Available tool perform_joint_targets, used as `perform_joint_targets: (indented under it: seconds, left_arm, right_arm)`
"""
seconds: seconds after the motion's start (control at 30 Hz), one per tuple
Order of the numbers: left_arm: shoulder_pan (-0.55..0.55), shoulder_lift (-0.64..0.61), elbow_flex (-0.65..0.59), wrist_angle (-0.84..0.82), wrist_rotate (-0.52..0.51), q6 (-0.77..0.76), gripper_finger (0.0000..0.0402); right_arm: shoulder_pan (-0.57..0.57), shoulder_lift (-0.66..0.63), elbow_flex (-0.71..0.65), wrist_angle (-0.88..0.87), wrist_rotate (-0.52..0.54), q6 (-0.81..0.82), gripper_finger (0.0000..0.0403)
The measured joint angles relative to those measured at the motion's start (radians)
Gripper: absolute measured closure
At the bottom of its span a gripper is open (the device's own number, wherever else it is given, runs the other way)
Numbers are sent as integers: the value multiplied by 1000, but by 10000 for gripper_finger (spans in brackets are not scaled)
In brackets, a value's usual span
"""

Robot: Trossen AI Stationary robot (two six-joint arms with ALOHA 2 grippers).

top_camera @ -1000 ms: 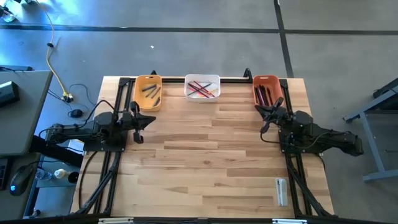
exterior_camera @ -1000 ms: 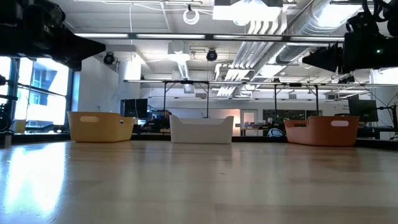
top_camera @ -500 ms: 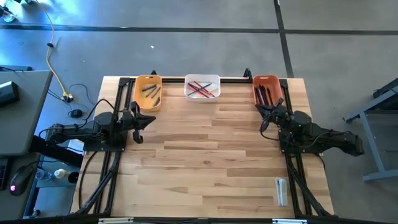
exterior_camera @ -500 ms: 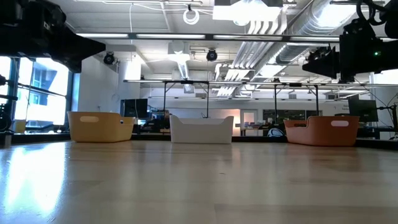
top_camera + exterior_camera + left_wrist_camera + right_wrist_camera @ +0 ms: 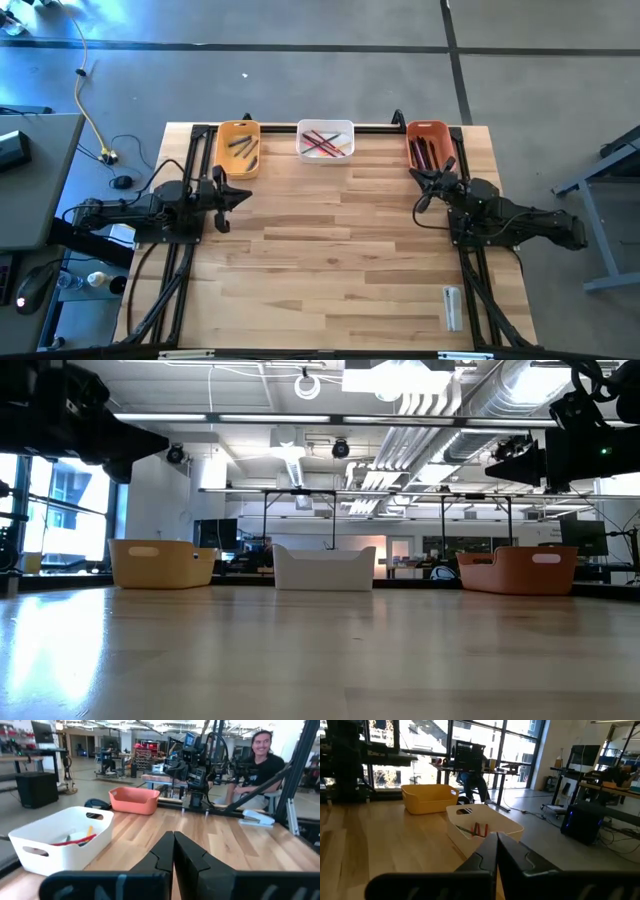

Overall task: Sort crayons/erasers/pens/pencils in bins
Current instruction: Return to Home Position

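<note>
The left claw [image 5: 173,839] hangs above the left side of the counter [image 5: 330,250], its two fingers pressed together on nothing. The right claw [image 5: 496,840] hangs above the right side, pinched closed and empty too. Three bins stand in a row along the far edge, well apart from each other. The yellow-orange bin [image 5: 220,150] holds dark pens [image 5: 240,145], at least two. The white bin [image 5: 301,140] holds a crossed heap of red, pink and green pencils [image 5: 323,142], too tangled to count. The red-orange bin [image 5: 428,125] holds more dark pens, number unclear. One whitish oblong item [image 5: 452,305] lies near the front right corner. The counter is pale wooden planking, with a grey floor [image 5: 300,70] around it and a yellow cable [image 5: 88,110] trailing at the left. A person [image 5: 260,767] in a dark top sits beyond the right arm.
</note>
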Motion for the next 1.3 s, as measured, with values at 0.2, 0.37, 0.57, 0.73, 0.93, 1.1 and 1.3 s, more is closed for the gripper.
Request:
perform_joint_targets:
  seconds: [0.2,0.37,0.57,0.73,0.93,1.1,1.3]
  left_arm:
    - [0,0,0,0,0,-11,401]
    - [0,0,0,0,0,-10,401]
    - [0,0,0,0,0,-10,401]
    - [0,0,0,0,0,-10,401]
    - [0,0,0,0,0,-10,401]
    - [0,0,0,0,0,-10,401]
    - [0,0,0,0,-1,-10,401]
  right_arm:
    - [0,0,0,0,0,0,403]
    - [0,0,0,0,-1,0,403]
    - [0,0,0,-1,-1,0,403]
    - [0,0,0,-1,-2,0,402]
    - [0,0,0,-1,-2,0,402]
    - [0,0,0,-1,-2,0,402]
    - [0,0,0,-1,-2,0,402]
